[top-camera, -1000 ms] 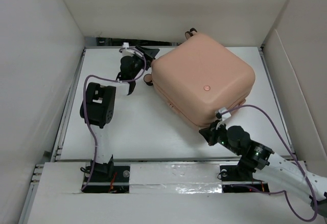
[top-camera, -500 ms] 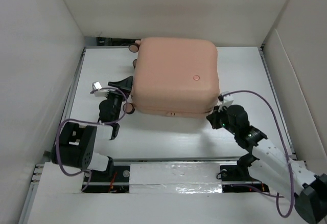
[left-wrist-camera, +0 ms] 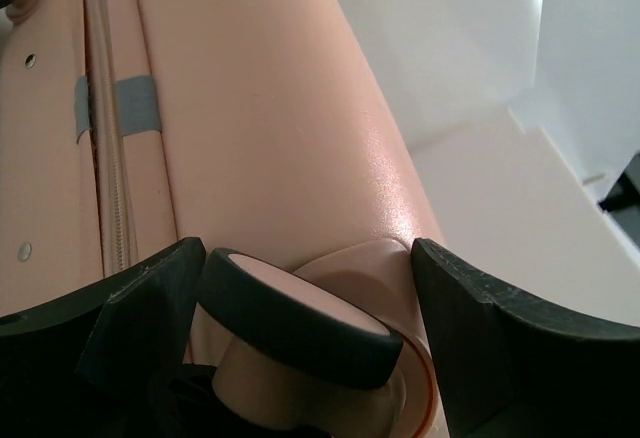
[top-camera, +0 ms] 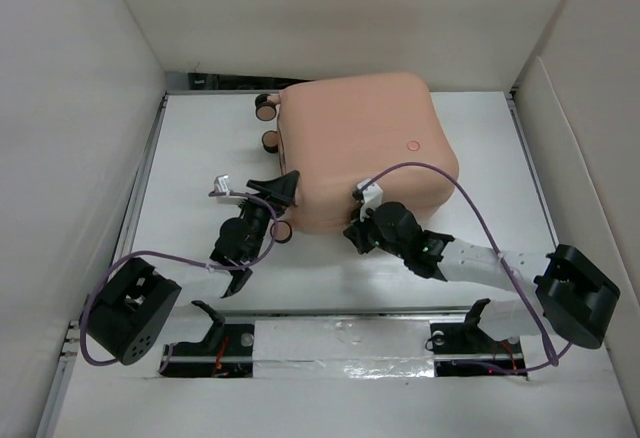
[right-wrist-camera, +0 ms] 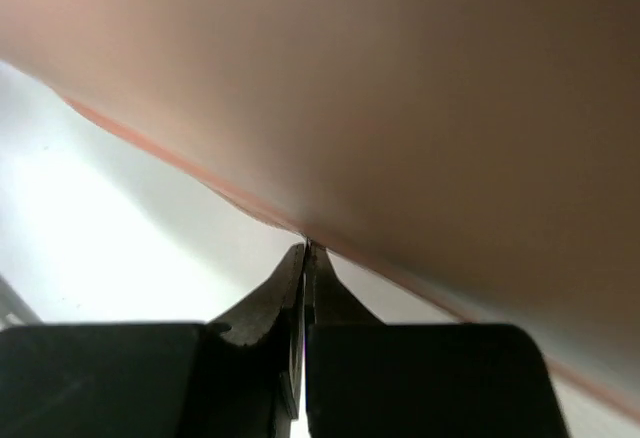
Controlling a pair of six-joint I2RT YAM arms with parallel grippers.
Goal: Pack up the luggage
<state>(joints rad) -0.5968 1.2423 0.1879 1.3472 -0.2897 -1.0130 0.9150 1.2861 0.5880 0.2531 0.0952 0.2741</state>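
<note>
Suitcase, peach-pink, hard-shelled with rounded corners (top-camera: 365,143), lying closed and flat on the white desk (top-camera: 200,158), towards the far middle, its pink-and-black caster wheels turned to the left side. The left end effector (left-wrist-camera: 305,253) is released, its black fingers (left-wrist-camera: 130,308) spread wide on either side of the nearest caster wheel (left-wrist-camera: 300,323) at the suitcase's near-left corner; whether either finger touches the wheel cannot be told. The right end effector (right-wrist-camera: 305,250) is clenched, both fingertips pressed together with nothing visible between them, their points meeting the lower edge of the suitcase's near side, just above the desk.
</note>
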